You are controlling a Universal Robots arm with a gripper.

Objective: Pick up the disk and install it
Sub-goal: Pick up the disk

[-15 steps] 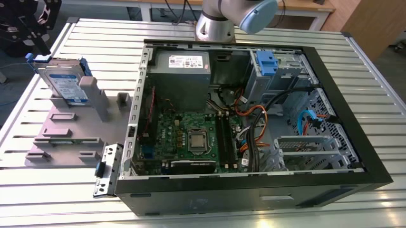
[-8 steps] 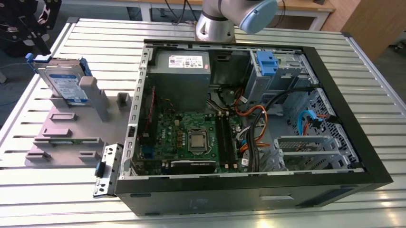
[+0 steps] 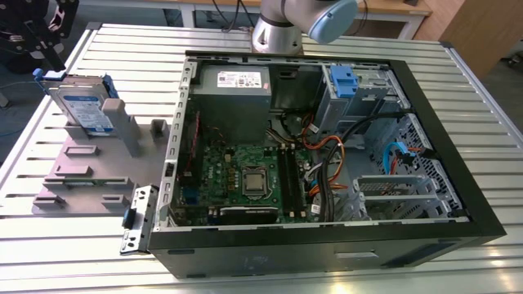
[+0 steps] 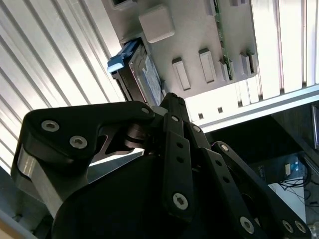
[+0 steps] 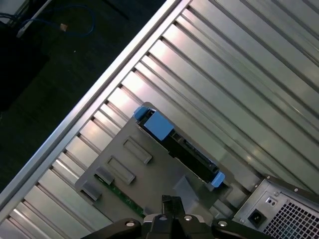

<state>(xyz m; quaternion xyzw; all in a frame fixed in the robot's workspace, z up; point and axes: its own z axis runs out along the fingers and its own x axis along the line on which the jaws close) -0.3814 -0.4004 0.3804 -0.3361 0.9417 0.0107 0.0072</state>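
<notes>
One silver disk (image 3: 84,110), blue-framed, stands on edge in grey fixture (image 3: 82,177); hand (image 5: 169,200) seemingly closed, empty.

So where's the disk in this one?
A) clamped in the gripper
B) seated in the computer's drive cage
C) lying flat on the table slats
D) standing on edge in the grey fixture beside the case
D: the disk stands on edge in the grey fixture, at the exterior view's left of the open computer case; in the first wrist view the gripper is apart from it.
</notes>
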